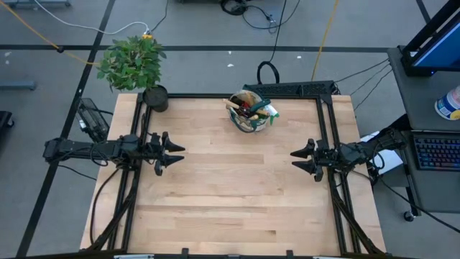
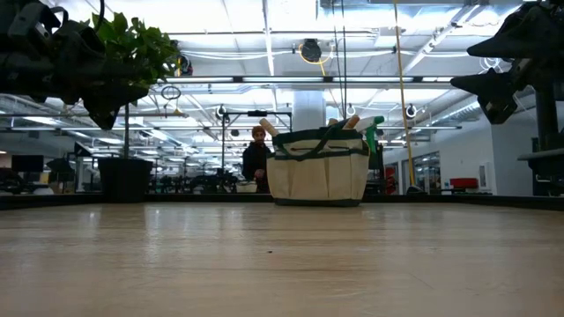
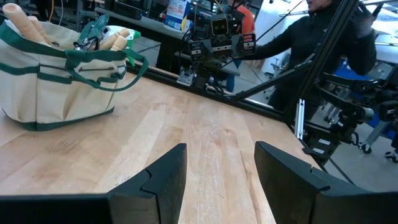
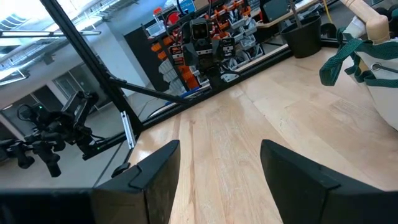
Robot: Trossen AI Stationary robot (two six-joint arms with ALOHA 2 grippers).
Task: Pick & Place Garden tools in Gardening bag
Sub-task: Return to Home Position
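The beige gardening bag with green trim (image 1: 251, 113) stands on its base at the table's far middle. Wooden handles, dark shears and a green spray bottle stick out of its mouth (image 3: 99, 38). It also shows in the low view (image 2: 318, 173). My left gripper (image 1: 177, 154) is open and empty above the table's left side. My right gripper (image 1: 297, 160) is open and empty above the table's right side. Both point toward the table's middle, well short of the bag.
A leafy green plant in a black pot (image 1: 154, 97) stands at the far left corner. A black frame (image 1: 316, 90) runs along the table's edges. A person (image 2: 256, 157) stands beyond the far edge. Bare wood (image 1: 237, 194) lies between the grippers.
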